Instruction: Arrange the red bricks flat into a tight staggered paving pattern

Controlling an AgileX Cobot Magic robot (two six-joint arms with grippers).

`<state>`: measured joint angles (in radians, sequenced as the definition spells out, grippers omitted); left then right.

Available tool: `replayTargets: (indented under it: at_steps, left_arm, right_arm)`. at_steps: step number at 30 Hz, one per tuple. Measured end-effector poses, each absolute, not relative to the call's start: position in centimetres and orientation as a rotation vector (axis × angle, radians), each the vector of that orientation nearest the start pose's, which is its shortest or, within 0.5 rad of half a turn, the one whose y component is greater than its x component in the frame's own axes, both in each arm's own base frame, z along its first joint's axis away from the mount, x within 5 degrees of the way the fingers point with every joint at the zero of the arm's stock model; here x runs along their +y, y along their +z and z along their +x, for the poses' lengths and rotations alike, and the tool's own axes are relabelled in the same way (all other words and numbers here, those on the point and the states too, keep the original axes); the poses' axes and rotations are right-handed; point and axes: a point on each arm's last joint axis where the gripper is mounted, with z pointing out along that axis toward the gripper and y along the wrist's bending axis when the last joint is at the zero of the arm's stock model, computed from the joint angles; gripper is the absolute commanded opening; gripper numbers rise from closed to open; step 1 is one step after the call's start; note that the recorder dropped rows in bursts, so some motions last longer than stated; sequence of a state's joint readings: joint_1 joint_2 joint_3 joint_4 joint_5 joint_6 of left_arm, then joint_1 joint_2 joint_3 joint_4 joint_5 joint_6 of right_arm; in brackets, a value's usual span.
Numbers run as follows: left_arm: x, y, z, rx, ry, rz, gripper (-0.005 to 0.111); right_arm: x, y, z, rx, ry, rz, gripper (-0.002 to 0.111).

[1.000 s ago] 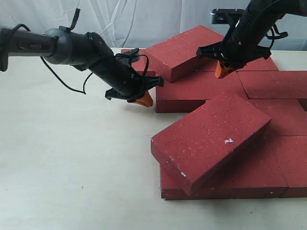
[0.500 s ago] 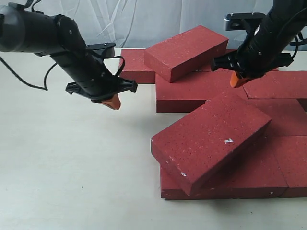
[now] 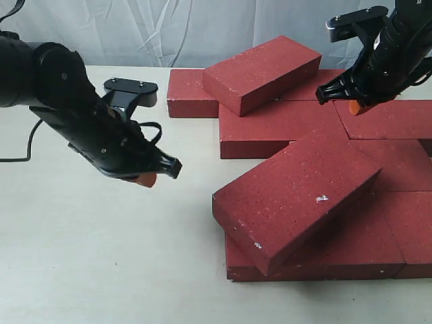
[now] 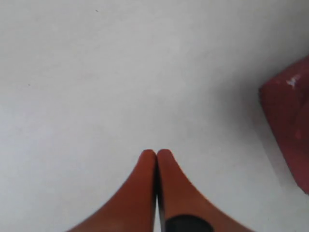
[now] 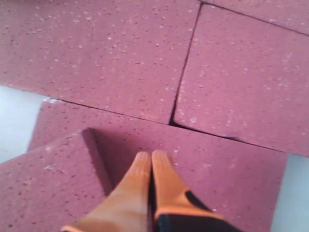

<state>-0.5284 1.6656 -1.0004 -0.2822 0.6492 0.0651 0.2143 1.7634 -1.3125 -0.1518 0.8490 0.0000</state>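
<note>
Several dark-red speckled bricks (image 3: pixel 283 128) lie flat at the right of the table. One brick with a white chip (image 3: pixel 297 196) rests tilted across the front ones, and another (image 3: pixel 262 73) leans on the back row. My left gripper (image 3: pixel 144 179) (image 4: pixel 156 153) is shut and empty over bare table, left of the chipped brick, whose corner (image 4: pixel 288 121) shows in the left wrist view. My right gripper (image 3: pixel 356 106) (image 5: pixel 151 155) is shut and empty, well above the flat bricks (image 5: pixel 120 63) at the back right.
A pale tabletop (image 3: pixel 101 256) stretches to the left and front of the bricks. A white curtain (image 3: pixel 175 27) hangs behind the table. The left arm's cable trails off to the left edge.
My left gripper has swung away from the back bricks, leftward and toward the front, over open table. My right gripper has drifted to the right along the back row.
</note>
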Motion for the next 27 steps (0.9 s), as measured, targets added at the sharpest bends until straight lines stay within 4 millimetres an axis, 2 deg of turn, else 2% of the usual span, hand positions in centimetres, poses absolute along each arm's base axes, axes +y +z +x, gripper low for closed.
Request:
replayTargets:
  at_steps: [5,10,17,22,27]
  left_arm:
    - [-18.9,20.4,23.9,2.725,-0.365,0.757,0.000]
    - [-19.7,20.5,21.7,2.648,-0.306,0.984,0.000]
    - [-20.8,20.6,19.4,2.491,-0.283,1.280,0.000]
    - [-22.2,21.1,18.5,2.367,-0.348,1.361,0.000]
    - [-23.1,21.5,18.4,2.320,-0.445,1.312,0.000]
  right_arm:
    - [5.8,24.1,36.1,2.738,-0.280,-0.368,-0.001]
    - [5.5,23.9,36.0,2.743,-0.316,-0.365,-0.001]
    - [5.3,22.4,35.4,2.760,-0.350,-0.396,-0.001]
    - [5.0,21.4,35.6,2.810,-0.278,-0.327,-0.001]
    - [3.3,20.2,35.8,2.891,-0.106,-0.236,-0.001]
